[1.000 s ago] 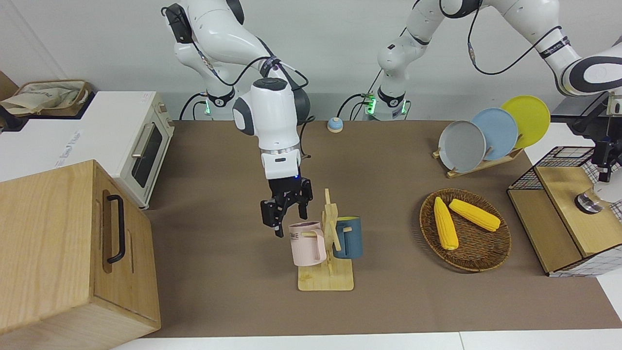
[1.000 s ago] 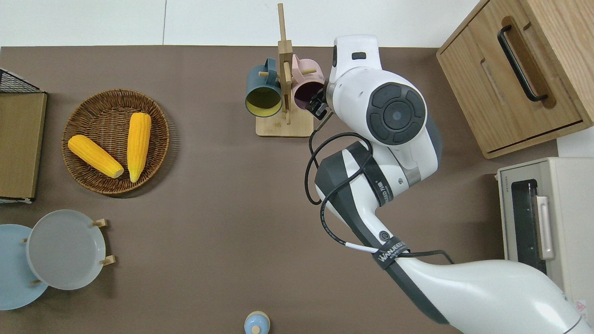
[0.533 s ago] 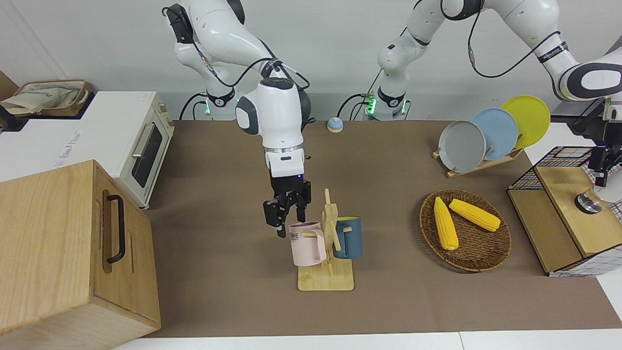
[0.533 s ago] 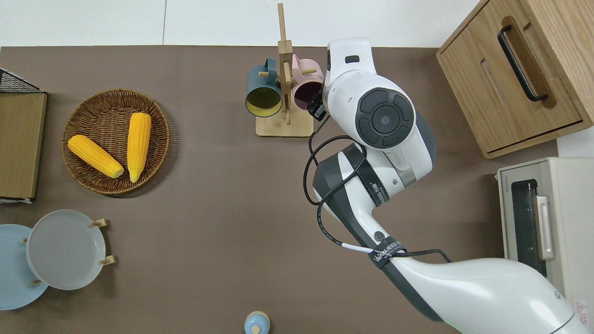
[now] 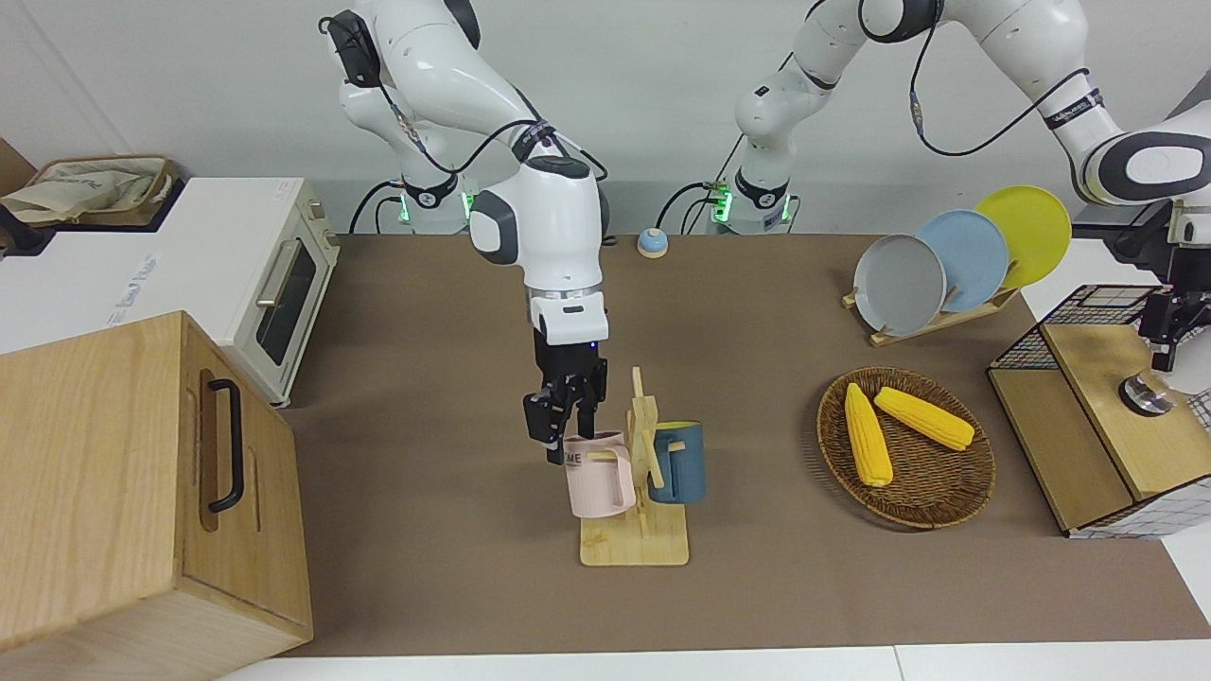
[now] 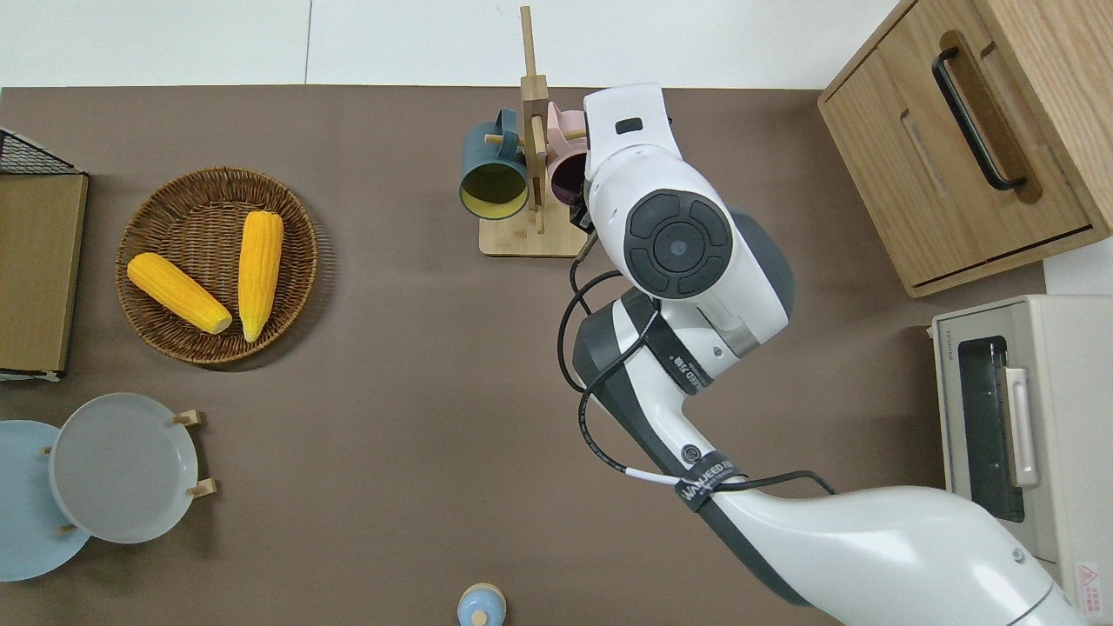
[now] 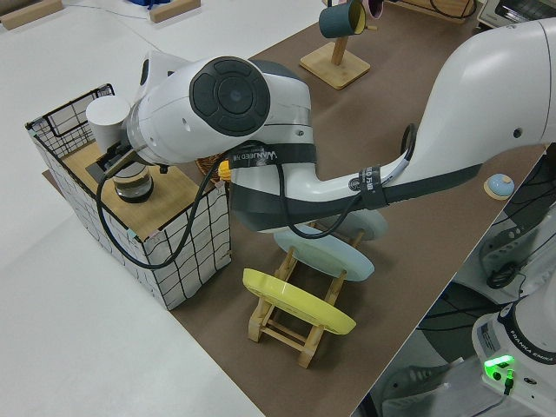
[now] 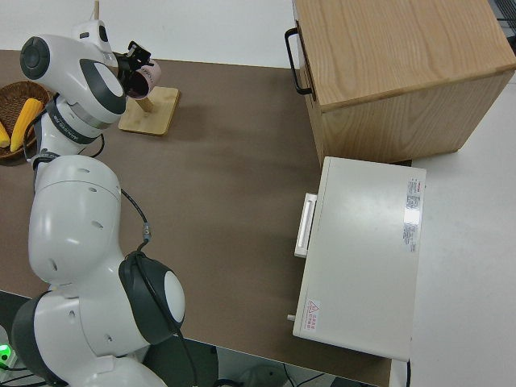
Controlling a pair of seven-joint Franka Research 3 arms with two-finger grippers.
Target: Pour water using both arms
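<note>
Lying in the wicker basket [image 5: 974, 473]: 2 corn cobs [image 5: 868, 435].

The right gripper [image 5: 566, 430] has been moved closer to the pink mug [image 5: 598, 474] on the wooden rack [image 5: 643, 530]; its fingers are now at the mug's rim. The left gripper [image 5: 1166, 333] has been shifted slightly.

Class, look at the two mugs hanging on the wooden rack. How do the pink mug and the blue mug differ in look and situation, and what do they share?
The pink mug is pale pink with dark lettering; the blue mug is dark blue, plain outside, yellow inside. The pink mug hangs on the rack's side toward the right arm's end of the table, the blue mug on the opposite side. The right gripper sits at the pink mug's rim; nothing is near the blue mug. Both hang tipped by their handles on the wooden rack.
</note>
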